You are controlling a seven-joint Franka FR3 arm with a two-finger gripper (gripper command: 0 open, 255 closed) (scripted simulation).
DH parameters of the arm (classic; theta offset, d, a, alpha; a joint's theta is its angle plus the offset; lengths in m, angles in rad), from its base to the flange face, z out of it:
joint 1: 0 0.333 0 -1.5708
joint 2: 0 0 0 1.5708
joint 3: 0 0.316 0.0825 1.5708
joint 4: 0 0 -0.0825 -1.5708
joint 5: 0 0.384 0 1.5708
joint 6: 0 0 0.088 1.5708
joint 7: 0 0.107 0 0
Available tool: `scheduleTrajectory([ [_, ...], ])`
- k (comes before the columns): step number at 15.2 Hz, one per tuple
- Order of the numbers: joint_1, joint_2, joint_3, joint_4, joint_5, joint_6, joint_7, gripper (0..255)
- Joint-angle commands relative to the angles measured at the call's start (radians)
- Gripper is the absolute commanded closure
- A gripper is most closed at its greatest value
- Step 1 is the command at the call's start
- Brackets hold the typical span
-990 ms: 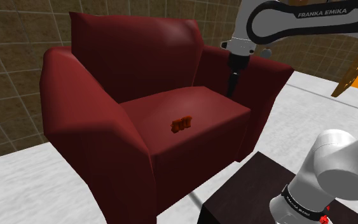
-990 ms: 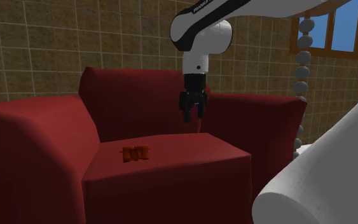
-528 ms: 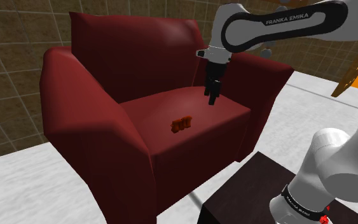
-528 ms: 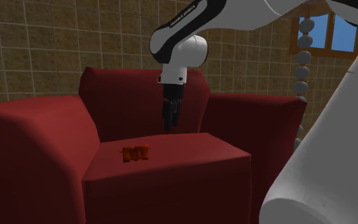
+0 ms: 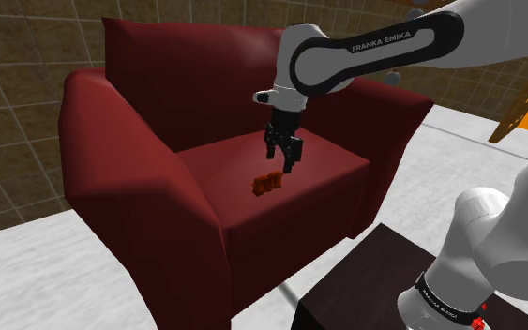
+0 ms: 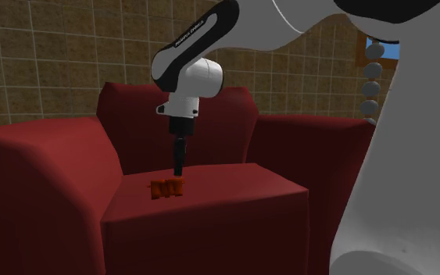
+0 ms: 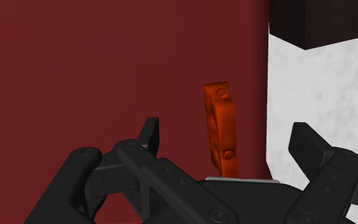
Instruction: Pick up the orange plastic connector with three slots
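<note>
The connector, a small orange lumpy bar with round dimples, lies mid-frame on the armchair seat. The pincer hangs just above it, released.

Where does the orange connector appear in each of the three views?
Shoulder view: orange connector near picture centre, on the seat, just below the hand.
Second exterior view: connector left of centre, under the hand.
Wrist view: connector between the open fingers.
Shared landmark: red armchair.
</note>
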Motion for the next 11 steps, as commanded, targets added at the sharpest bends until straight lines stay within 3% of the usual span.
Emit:
scheduleTrajectory([
  [1,0.028,0.040,0.010,0.018,0.025,0.015,-0.086,0],
  [11,0.042,0.088,0.017,-0.044,0.048,0.120,-0.144,0],
])
